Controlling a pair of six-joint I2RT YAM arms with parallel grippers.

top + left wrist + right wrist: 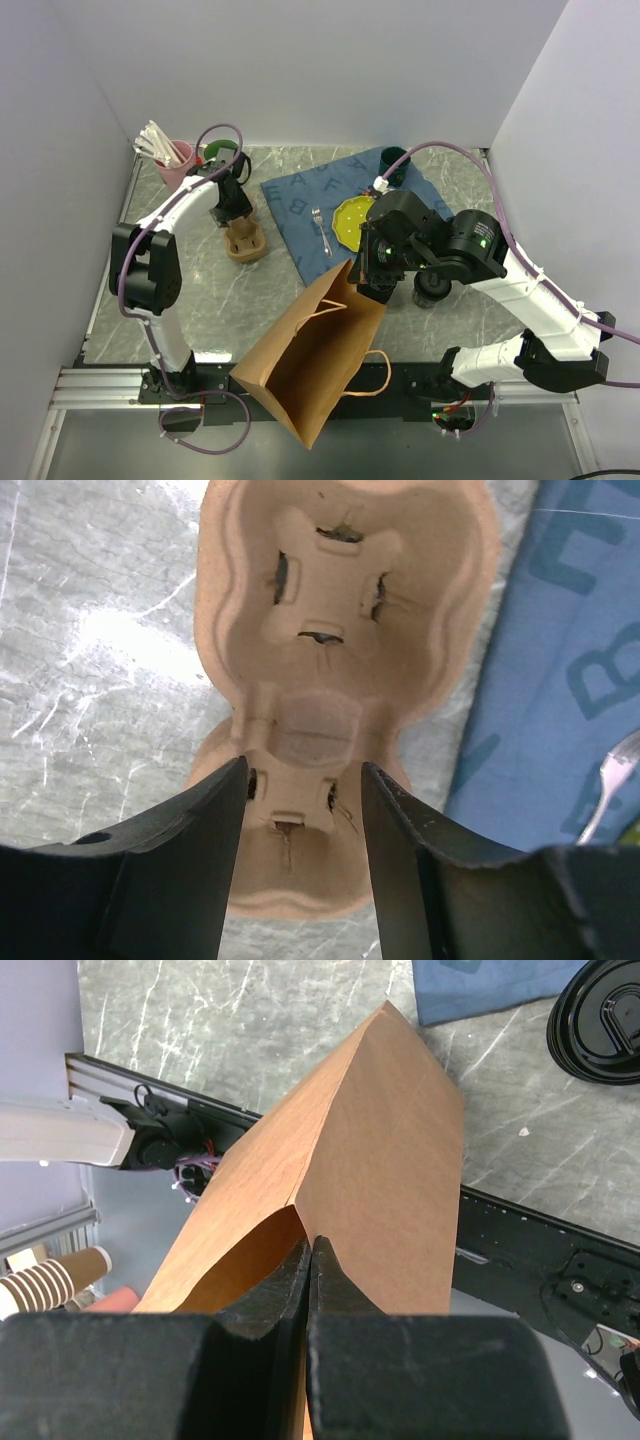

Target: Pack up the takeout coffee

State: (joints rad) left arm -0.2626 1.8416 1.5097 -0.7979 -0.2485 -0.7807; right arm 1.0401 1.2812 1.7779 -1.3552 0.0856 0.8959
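One takeout coffee cup (pixel 432 290), black with a black lid (pixel 600 1020), stands on the table just right of my right gripper, partly under that arm. My right gripper (pixel 366 285) (pixel 312 1248) is shut on the top edge of the brown paper bag (pixel 310 350) (pixel 385 1160), whose mouth gapes to the left of the jaws. My left gripper (pixel 232 207) (pixel 303 780) is open over the tan cup carrier (pixel 246 241) (pixel 335 670), one finger on each side of its near pocket. Both pockets are empty.
A blue cloth (pixel 310 200) (pixel 560 650) lies mid-table with a yellow plate (pixel 352 220), a fork (pixel 320 232) (pixel 612 780) and a dark green mug (pixel 392 160). A pink cup of white utensils (pixel 170 160) stands back left. The bag overhangs the near edge.
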